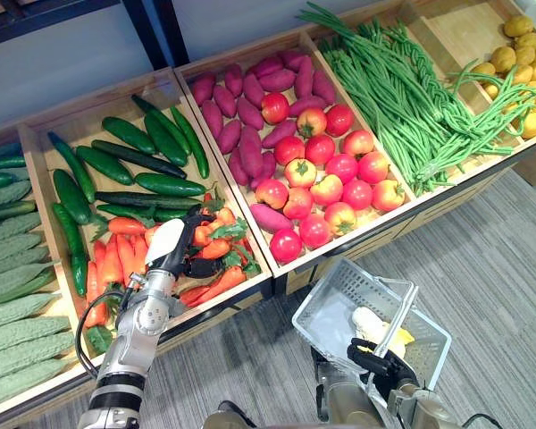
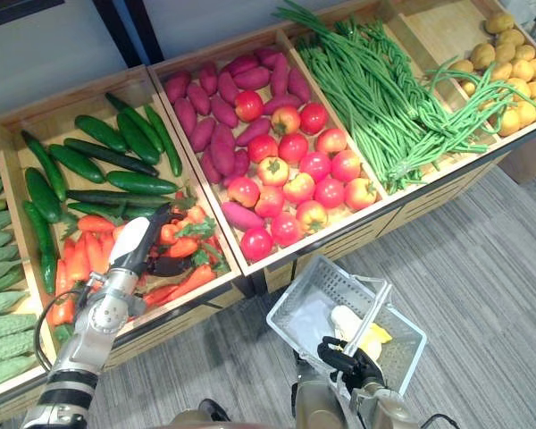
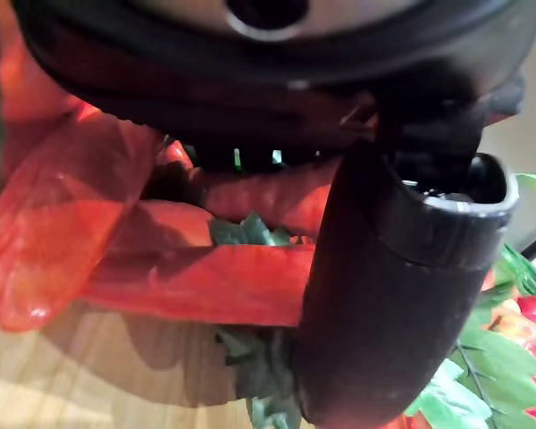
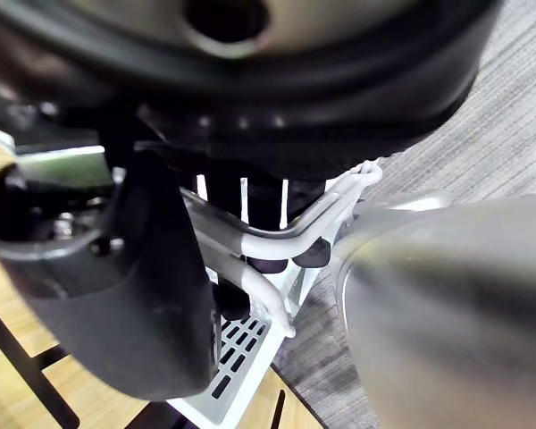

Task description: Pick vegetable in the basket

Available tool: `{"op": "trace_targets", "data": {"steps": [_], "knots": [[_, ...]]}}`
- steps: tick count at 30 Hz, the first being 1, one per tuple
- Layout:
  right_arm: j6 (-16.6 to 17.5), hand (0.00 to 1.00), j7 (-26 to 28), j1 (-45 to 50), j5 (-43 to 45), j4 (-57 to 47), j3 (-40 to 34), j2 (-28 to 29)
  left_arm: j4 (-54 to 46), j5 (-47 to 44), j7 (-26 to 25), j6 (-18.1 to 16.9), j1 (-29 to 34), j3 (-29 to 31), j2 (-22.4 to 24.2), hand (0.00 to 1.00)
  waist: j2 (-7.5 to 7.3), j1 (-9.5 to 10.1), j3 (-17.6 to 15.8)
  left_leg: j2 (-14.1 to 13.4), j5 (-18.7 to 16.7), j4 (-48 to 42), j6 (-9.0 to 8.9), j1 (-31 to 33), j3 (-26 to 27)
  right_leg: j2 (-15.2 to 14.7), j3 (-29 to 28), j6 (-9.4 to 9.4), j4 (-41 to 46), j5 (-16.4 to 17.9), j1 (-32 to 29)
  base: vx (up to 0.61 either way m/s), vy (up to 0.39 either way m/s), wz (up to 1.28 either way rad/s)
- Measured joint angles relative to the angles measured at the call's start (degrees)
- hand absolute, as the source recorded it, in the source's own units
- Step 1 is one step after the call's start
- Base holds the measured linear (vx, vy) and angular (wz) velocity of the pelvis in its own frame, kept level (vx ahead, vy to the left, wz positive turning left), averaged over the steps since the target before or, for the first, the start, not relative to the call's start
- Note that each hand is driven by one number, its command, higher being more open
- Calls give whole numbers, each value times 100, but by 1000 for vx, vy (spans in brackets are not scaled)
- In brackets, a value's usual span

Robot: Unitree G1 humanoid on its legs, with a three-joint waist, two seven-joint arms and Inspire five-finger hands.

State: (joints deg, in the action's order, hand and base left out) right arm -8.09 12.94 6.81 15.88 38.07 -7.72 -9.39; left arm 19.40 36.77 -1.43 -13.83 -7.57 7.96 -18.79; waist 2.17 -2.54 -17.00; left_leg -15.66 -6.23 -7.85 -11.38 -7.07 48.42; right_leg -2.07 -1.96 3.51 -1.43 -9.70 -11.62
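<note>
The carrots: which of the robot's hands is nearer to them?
Left. The left hand is down among the carrots; the right hand grips the basket handle, apart over the floor.

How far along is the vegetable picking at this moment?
Done: the basket hangs from the right hand, which is curled on its handle, and it already holds a pale yellow item. In hand: the left hand is down among the carrots in their crate. Left: lifting a carrot out and placing it in the basket.
</note>
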Motion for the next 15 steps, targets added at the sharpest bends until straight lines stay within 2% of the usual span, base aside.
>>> {"op": "trace_targets", "data": {"steps": [9, 13, 15], "knots": [[-81, 0, -213, -41, 60, 179, -43, -25, 329, 13, -191, 109, 24, -152, -5, 0, 90, -102, 96, 11, 6, 57, -7, -222, -15, 7, 32, 1, -220, -67, 304, 14, -2, 1], [-214, 0, -285, -45, 278, 311, -424, -28, 340, 129, -187, 287, -38, -392, -185, 0, 123, -125, 209, 12, 15, 107, -24, -329, -10, 18, 46, 3, -376, -133, 450, 4, -1, -1], [-303, 0, -333, -36, 452, 350, -770, -31, 330, 129, -143, 371, -42, -574, -444, 0, 119, -126, 275, 16, 26, 150, -32, -400, 78, 49, -1, 2, -374, -136, 471, 26, -3, -12]]}}
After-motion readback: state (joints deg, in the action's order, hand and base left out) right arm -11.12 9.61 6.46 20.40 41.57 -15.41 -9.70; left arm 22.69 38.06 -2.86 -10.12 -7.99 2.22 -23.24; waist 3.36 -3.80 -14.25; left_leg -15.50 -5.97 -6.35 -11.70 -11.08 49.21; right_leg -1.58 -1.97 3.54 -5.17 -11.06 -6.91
